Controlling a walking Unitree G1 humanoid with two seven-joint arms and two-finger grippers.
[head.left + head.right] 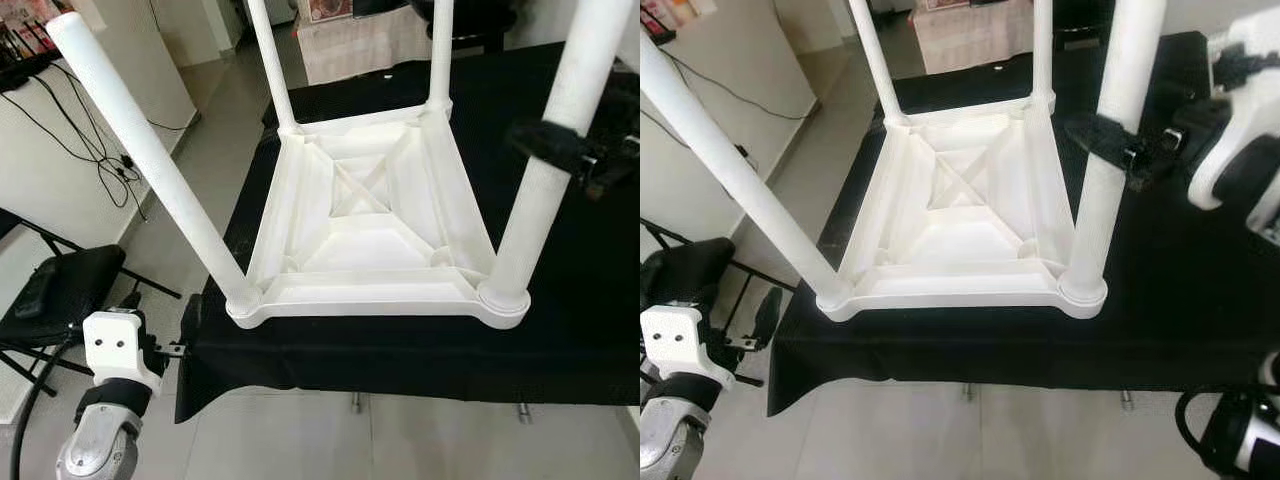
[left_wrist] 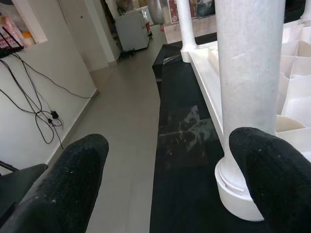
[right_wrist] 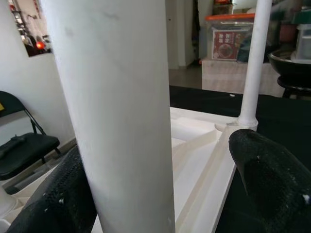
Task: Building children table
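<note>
No lettering can be read anywhere; the red label on the storage box (image 3: 224, 48) (around one o'clock, far back) is too blurred.

A black cloth (image 1: 560, 330) is covering the table, hanging over its near edge, with two metal feet (image 1: 355, 402) showing beneath it. A grey tiled floor (image 1: 200, 190) is stretching along the robot's left side toward a doorway. A black folding chair (image 1: 60, 290) is standing on that side, near the cloth's corner, with a dark flat object (image 1: 38, 288) lying on its seat. Black cables (image 1: 85, 130) are hanging down the white wall (image 2: 43, 92) to a plug (image 2: 55, 115). Farther back, a low white cabinet (image 2: 132, 30) is standing by the floor's far end. A clear storage box (image 3: 226, 41) with an orange lid is sitting beyond the table.
</note>
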